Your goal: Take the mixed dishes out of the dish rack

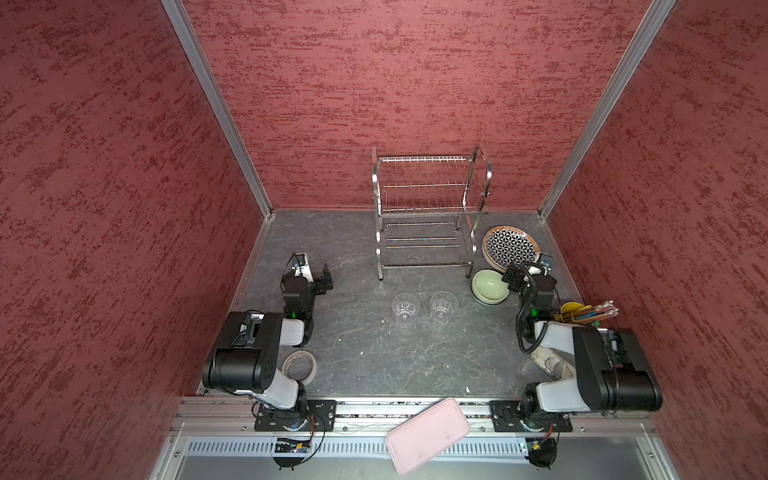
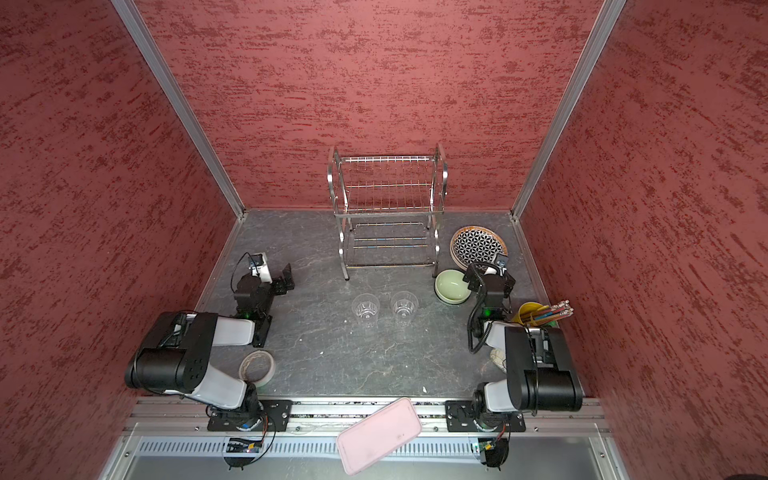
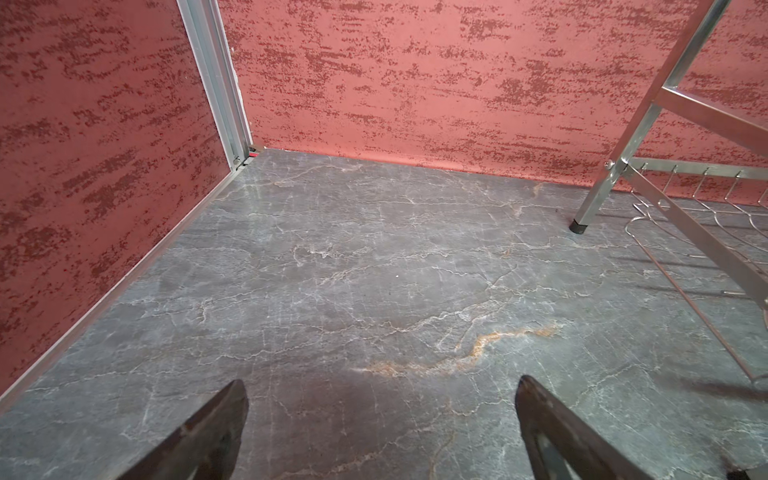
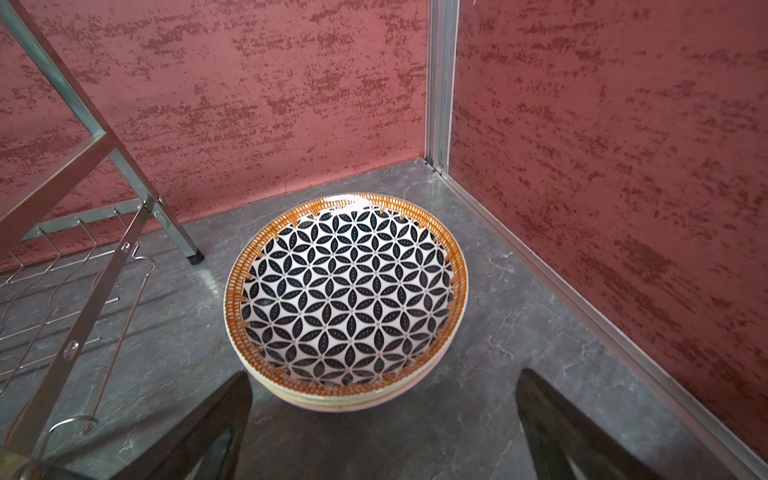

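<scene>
Pink tray (image 1: 428, 434) sits lower centre in both top views. Left gripper (image 3: 381, 380) and right gripper (image 4: 384, 373) gape, grasping nothing. Patterned plate (image 4: 345, 291) lies right of the rack (image 1: 428, 212).

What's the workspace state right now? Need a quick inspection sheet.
Surface: grey marbled table, a few pale specks.
Job's things: dish rack empty on both tiers; geometric plate tops a stack right of it; pale green bowl and two clear cups on the table.
Clutter: tape roll, yellow cup of sticks, pink tray overhanging the front rail.
End effectors: left end effector open, empty; right end effector open, facing the stack.
Cables: black cable loops beside the right arm.
Surroundings: red textured walls, aluminium corner posts.
</scene>
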Robot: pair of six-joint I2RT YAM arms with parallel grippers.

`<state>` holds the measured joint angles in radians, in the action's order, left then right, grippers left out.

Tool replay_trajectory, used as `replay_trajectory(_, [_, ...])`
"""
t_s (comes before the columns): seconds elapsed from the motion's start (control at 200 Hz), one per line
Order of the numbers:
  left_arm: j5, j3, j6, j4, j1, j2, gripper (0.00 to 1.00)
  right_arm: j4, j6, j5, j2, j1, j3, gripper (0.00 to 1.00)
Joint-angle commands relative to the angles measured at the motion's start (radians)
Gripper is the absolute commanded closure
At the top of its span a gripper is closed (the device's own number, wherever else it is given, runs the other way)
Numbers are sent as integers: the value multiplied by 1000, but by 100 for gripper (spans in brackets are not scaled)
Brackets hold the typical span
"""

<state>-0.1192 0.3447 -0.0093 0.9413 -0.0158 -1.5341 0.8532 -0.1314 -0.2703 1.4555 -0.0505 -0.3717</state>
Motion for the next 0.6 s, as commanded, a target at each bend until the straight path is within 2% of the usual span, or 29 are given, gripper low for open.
replay_trajectory(0.0, [19, 16, 13, -8, 8, -1, 0, 72, 22, 22, 24, -7, -4, 1])
replay_trajectory(0.17, [19, 16, 13, -6, 8, -1, 1, 83, 22, 27, 21, -8, 5, 1])
replay_trajectory(0.426, [20, 16, 13, -6, 8, -1, 1, 215, 24, 29, 12, -7, 82, 1])
replay_trajectory(0.596, [20, 17, 13, -6, 8, -1, 0, 273, 61, 128, 74, -8, 83, 1])
